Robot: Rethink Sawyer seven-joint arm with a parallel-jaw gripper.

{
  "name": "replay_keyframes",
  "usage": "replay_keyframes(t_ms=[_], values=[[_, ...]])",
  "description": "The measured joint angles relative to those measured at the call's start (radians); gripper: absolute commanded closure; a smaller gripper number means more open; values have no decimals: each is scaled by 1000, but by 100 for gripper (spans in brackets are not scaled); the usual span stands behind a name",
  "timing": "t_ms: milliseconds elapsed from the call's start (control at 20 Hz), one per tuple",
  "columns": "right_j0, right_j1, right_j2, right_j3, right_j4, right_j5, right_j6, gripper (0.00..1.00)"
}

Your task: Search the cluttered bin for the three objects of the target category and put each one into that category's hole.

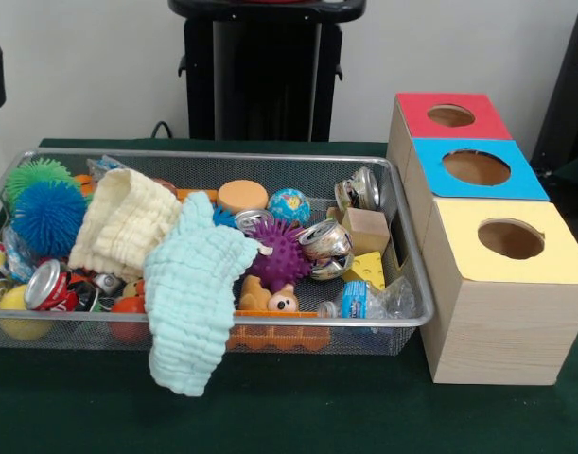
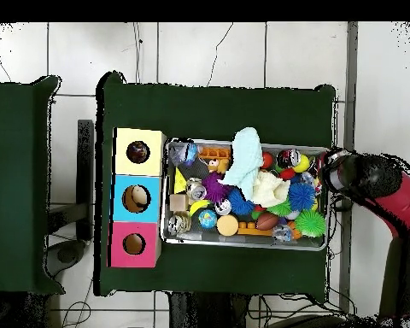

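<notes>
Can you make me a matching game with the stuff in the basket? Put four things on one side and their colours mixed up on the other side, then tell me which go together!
Things:
1. spiky ball
2. hanging cloth
3. cheese wedge
4. fuzzy ball

Colours:
A. yellow
B. blue
C. purple
D. pale mint green

Right pairs: 1-C, 2-D, 3-A, 4-B.

The spiky ball is purple, the cloth hanging over the basket's front rim is pale mint green, the cheese wedge is yellow, and the fuzzy ball at the front view's left end is blue.
</notes>
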Motion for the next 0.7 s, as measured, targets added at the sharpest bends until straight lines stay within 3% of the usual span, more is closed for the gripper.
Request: replay_keyframes(t_ms=[700], values=[[35, -92, -22, 139, 28, 0, 0, 100]])
